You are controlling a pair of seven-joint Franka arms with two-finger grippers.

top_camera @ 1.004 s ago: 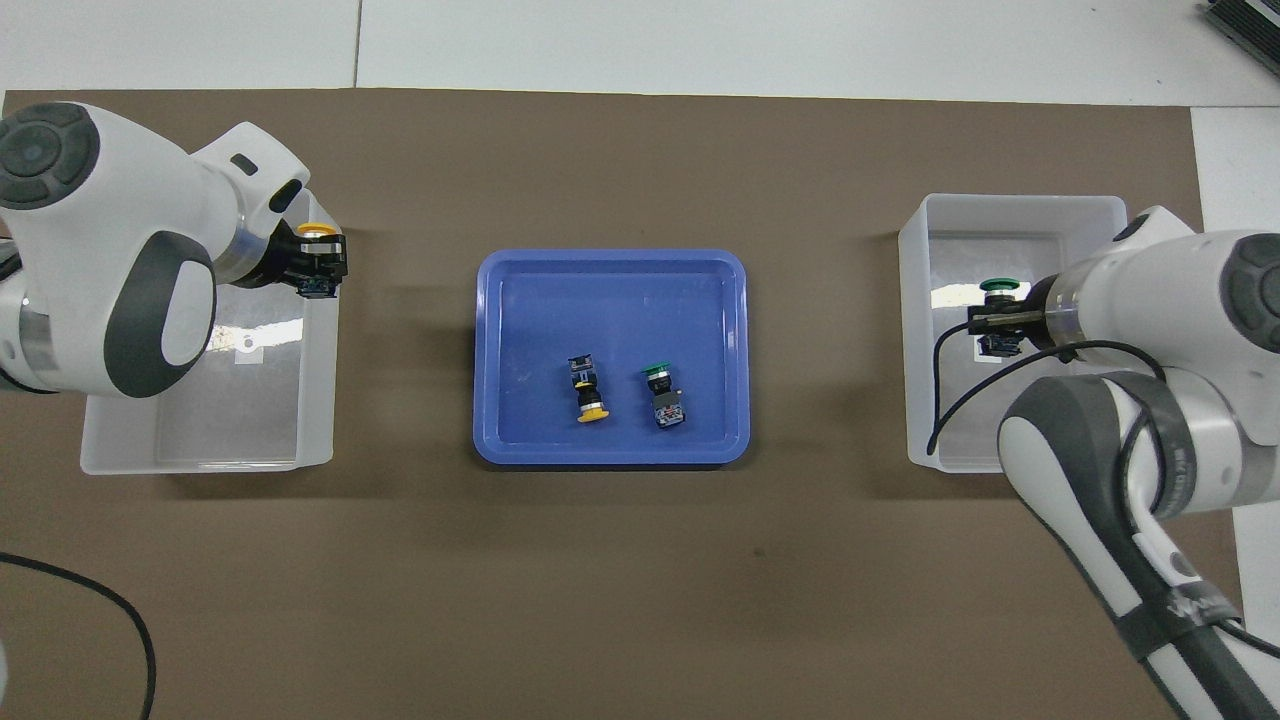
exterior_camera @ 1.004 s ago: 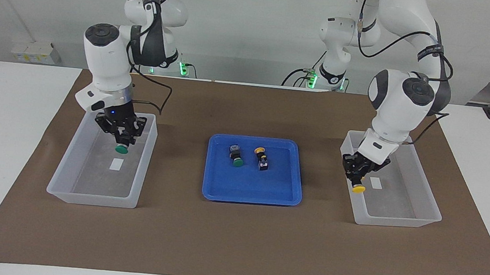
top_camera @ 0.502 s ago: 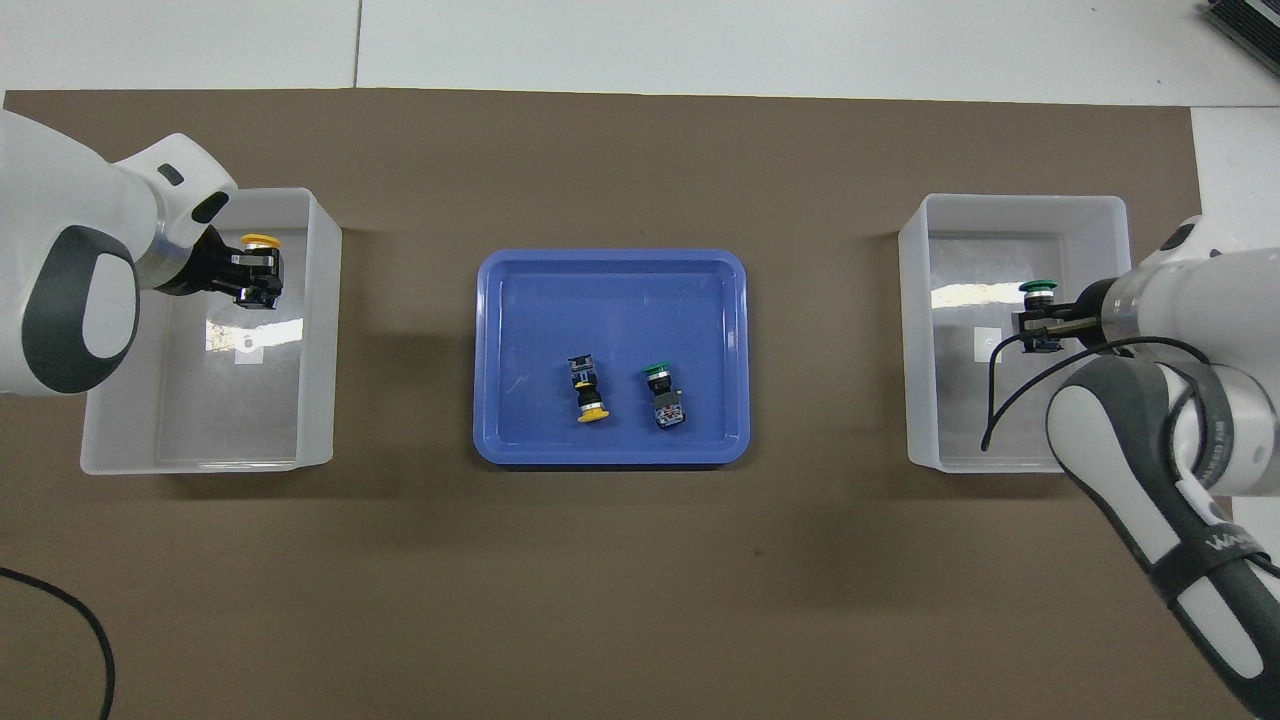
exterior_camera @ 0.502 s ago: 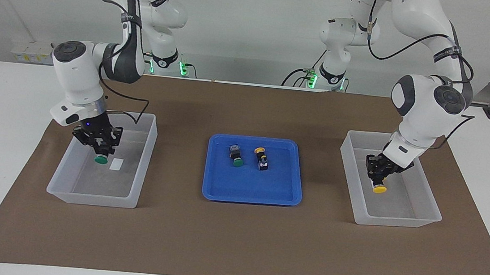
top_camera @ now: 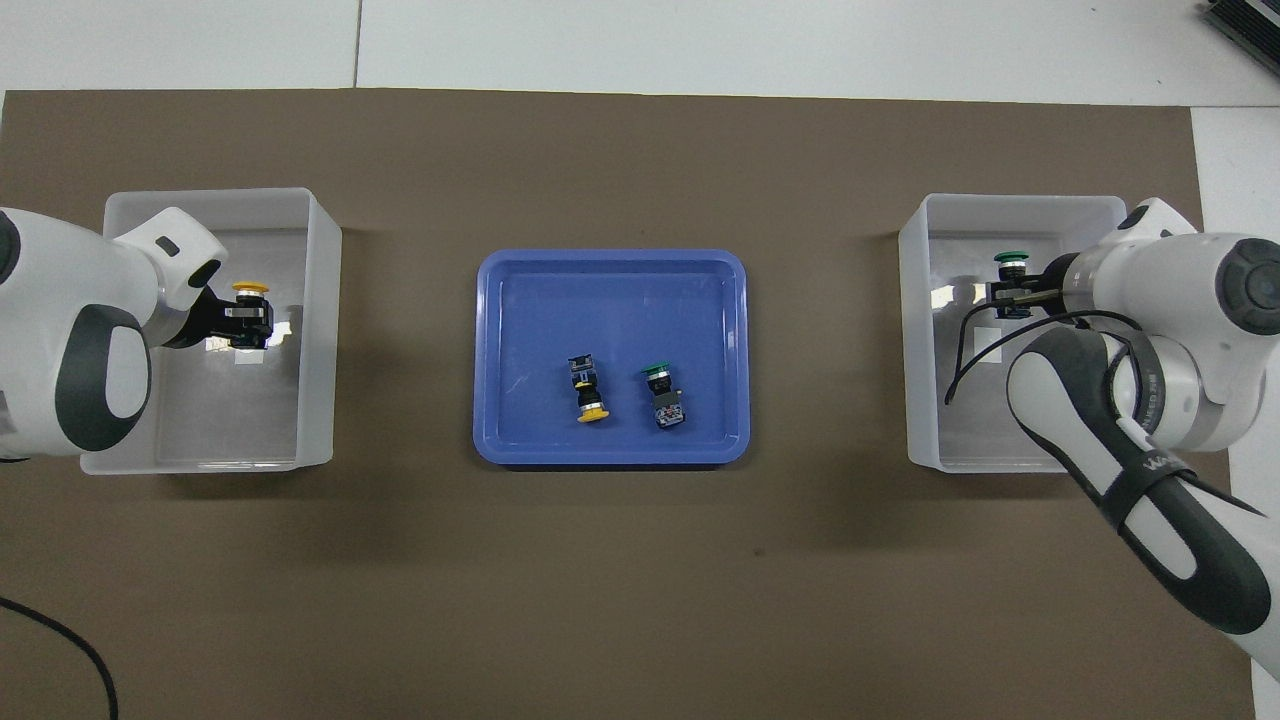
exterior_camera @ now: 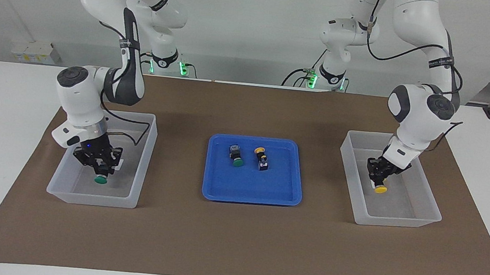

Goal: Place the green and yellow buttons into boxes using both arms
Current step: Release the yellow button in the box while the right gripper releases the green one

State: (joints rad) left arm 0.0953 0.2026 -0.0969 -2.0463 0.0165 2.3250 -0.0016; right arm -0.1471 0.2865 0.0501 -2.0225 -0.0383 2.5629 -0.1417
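My left gripper (exterior_camera: 378, 179) is shut on a yellow button (exterior_camera: 380, 189), cap sideways, low inside the translucent box (exterior_camera: 349, 174) at the left arm's end; the overhead view shows this gripper (top_camera: 248, 318), button (top_camera: 249, 289) and box (top_camera: 322, 330) too. My right gripper (exterior_camera: 100, 169) is shut on a green button (exterior_camera: 100, 179), cap sideways, close to the floor of the other box (exterior_camera: 90, 199); it shows overhead (top_camera: 1010, 295) with its button (top_camera: 1012, 258) and box (top_camera: 915, 350). A second green button (exterior_camera: 236, 157) and a second yellow button (exterior_camera: 262, 157) lie in the blue tray (exterior_camera: 248, 192).
The blue tray (top_camera: 610, 280) sits mid-table between the two boxes on a brown mat (exterior_camera: 234, 244). In the overhead view its yellow button (top_camera: 588, 395) and green button (top_camera: 662, 390) lie side by side in the part nearer the robots.
Both grippers carried their buttons over their boxes and lowered them inside. The right gripper also moved farther from the robots; the left moved nearer to them in the last half second.
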